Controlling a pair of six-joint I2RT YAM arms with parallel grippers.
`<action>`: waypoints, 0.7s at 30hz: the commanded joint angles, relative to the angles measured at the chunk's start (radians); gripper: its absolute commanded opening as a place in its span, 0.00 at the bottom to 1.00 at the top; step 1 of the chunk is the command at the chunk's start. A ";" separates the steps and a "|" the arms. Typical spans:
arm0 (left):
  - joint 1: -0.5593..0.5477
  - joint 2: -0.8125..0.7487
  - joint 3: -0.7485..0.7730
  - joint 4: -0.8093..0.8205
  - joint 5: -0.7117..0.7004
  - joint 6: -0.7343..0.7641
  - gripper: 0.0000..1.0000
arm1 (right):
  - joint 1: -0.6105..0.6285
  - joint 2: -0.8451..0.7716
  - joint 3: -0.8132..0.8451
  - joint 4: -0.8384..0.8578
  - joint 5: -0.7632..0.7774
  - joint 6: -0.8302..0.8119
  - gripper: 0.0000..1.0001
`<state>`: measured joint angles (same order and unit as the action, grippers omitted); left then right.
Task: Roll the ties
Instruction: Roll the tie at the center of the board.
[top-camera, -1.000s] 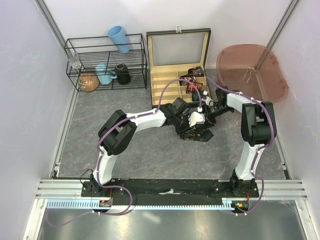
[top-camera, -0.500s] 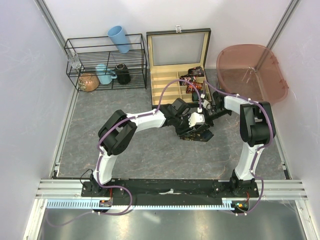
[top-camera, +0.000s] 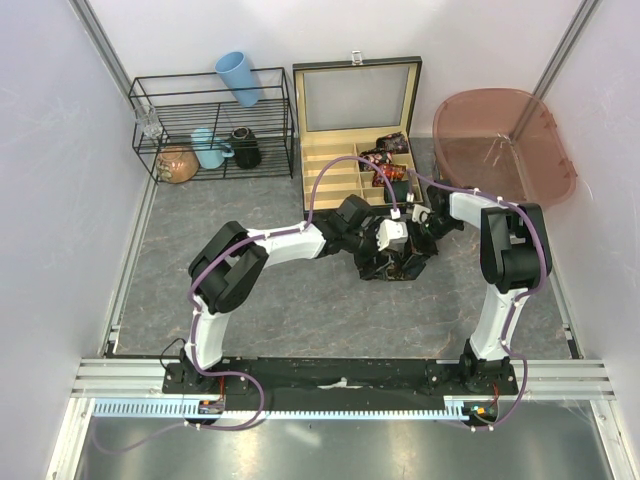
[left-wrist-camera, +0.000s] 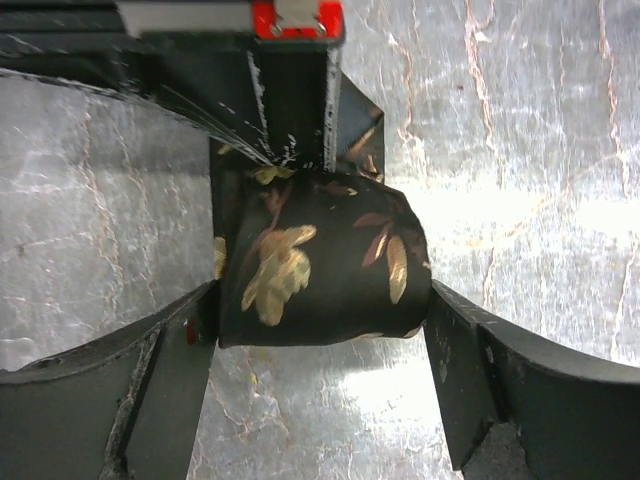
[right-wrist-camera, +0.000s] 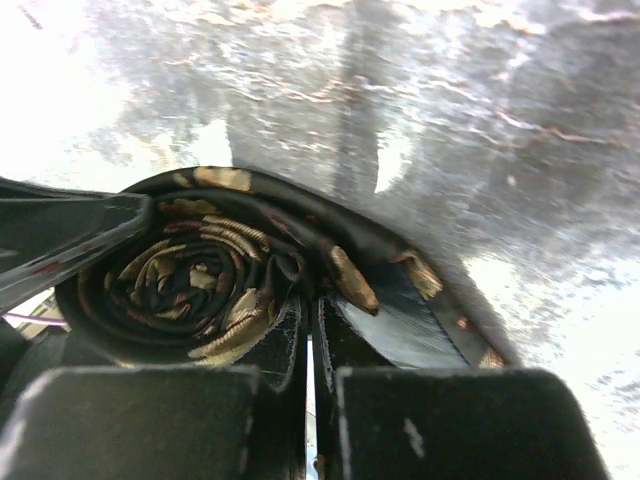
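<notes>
No readable text, label or number anywhere — all three views checked.

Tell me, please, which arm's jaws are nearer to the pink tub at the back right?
Right. The right arm holds its jaws left of and in front of the pink tub; the left arm reaches in from farther left, its jaws at the rolled tie.
</notes>
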<state>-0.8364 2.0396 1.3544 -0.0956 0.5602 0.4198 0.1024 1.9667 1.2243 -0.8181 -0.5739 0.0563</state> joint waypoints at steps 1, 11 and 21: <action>0.003 -0.026 0.000 0.079 0.024 -0.049 0.86 | -0.003 0.046 0.006 0.040 0.232 -0.026 0.00; 0.000 0.073 0.055 0.151 0.038 -0.104 0.85 | 0.019 0.078 0.000 0.048 0.215 -0.035 0.00; -0.013 0.105 0.092 0.048 0.038 -0.056 0.50 | 0.056 0.092 0.021 0.048 0.172 -0.038 0.00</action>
<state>-0.8452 2.1342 1.4132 -0.0238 0.6189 0.3355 0.1188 1.9919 1.2530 -0.8497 -0.5423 0.0551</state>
